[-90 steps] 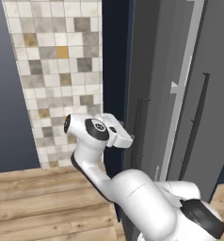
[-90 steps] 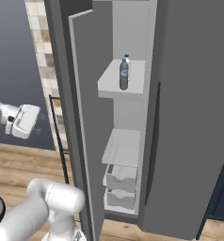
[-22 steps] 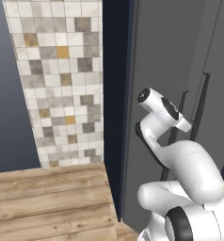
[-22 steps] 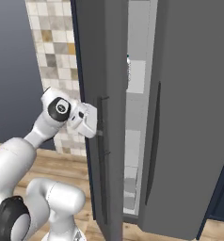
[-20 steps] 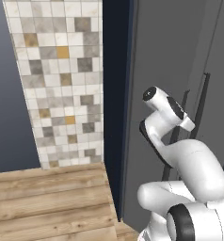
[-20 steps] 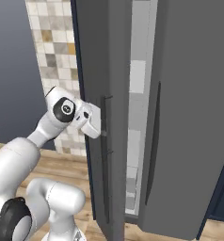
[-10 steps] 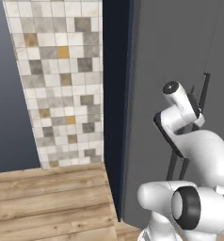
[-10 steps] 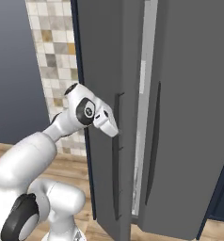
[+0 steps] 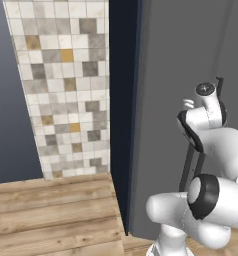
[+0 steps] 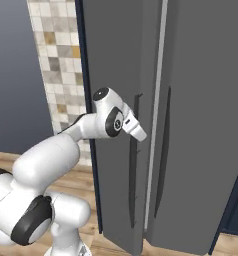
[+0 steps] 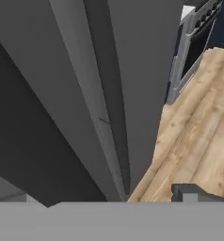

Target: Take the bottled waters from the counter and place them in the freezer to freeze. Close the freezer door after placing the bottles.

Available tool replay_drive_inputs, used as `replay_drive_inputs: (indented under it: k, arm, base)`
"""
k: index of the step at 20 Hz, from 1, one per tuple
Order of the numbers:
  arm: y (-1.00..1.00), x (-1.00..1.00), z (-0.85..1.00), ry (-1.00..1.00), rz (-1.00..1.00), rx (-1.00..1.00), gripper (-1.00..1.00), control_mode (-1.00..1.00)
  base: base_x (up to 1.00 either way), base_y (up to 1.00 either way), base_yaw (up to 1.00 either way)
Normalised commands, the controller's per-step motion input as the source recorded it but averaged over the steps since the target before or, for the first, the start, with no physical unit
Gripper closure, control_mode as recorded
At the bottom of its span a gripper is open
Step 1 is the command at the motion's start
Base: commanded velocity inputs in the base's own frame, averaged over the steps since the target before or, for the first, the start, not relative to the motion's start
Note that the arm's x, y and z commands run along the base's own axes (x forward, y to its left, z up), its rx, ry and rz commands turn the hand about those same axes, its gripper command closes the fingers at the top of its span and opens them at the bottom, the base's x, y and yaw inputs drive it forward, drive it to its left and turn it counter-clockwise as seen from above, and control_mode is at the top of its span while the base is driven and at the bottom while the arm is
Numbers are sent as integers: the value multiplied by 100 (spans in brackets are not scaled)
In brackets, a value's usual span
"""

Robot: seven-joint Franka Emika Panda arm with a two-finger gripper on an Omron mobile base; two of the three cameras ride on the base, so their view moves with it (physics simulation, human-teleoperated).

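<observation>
Our hand [image 10: 139, 134] spread wide and holding nothing, set against the freezer door [image 10: 118, 65] beside its dark bar handle [image 10: 133, 165], we see the door nearly shut, a thin pale gap left along its edge

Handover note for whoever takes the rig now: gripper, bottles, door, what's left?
Gripper: open, holding nothing, at the freezer door by its dark bar handle.
Bottled waters: cannot be seen from here with the door this far shut.
Door: almost shut; a thin pale gap shows along its edge in the right base view.
Left: push the door fully shut, then check that it sits flush.
</observation>
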Motion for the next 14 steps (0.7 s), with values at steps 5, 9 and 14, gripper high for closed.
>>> replay_drive_inputs:
  k: [5, 9, 14]
  arm:
    - [-5, 9, 1, 1, 23, 0, -100, -100]
    - [0, 6, 17, 8, 12, 0, -100, -100]
    - [0, 16, 18, 6, 12, 0, -100, -100]
  base:
    - [0, 0, 0]
    - [0, 0, 0]
    - [0, 0, 0]
